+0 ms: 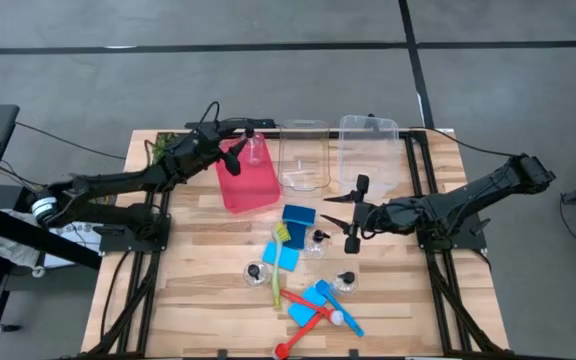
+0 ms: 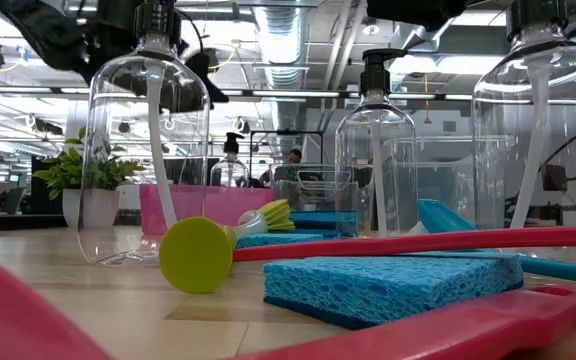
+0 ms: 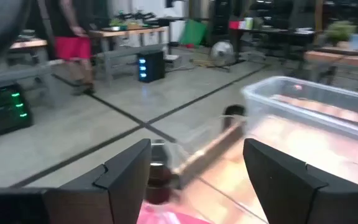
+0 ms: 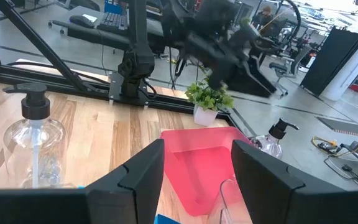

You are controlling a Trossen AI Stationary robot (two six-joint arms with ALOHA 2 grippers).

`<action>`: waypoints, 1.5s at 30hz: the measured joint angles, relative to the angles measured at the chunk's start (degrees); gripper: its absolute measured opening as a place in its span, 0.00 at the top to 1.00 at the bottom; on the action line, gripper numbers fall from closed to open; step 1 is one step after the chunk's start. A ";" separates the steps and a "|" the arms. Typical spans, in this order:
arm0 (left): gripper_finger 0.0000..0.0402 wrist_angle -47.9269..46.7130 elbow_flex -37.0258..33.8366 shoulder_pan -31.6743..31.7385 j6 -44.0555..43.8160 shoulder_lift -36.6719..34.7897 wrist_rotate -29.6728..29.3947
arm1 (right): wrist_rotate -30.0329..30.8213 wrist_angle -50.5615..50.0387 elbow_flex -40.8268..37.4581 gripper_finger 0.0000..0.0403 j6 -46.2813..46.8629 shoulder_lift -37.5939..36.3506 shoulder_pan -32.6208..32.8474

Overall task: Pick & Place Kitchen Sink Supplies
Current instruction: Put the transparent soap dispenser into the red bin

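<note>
A clear bottle (image 1: 255, 150) stands in the red bin, the left hand (image 1: 238, 152) open beside it; right hand (image 1: 353, 212) spread.

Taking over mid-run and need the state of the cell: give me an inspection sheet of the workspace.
Surface: wooden table, bare at its near left.
Job's things: one pump bottle standing in the red bin; three more bottles, blue sponges and long-handled brushes scattered mid-table.
Clutter: two clear bins beside the red one; potted plant at the far left corner.
Grippers: left gripper open beside the pump bottle in the red bin; right gripper open, hovering over the scattered supplies.
Cables: black leads trail off the table on both sides.
Surroundings: grey floor; a person stands in the room beyond.
</note>
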 joint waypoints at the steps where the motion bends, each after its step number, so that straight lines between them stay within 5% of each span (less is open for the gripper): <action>1: 0.35 -1.93 0.00 -0.97 0.04 -1.69 0.51 | 0.00 -0.26 0.00 0.55 0.00 0.00 0.04; 13: 0.35 -23.69 -0.04 -21.37 -0.11 -13.35 18.30 | 0.01 -0.96 0.00 0.55 -0.04 0.00 2.11; 22: 0.35 -23.97 -0.07 -36.32 1.33 -10.07 19.41 | 0.03 -0.56 0.00 0.55 -0.04 0.00 2.27; 45: 0.35 -16.60 -0.07 -42.73 -0.75 0.04 19.39 | 0.01 -0.67 -0.02 0.55 -0.04 0.00 2.25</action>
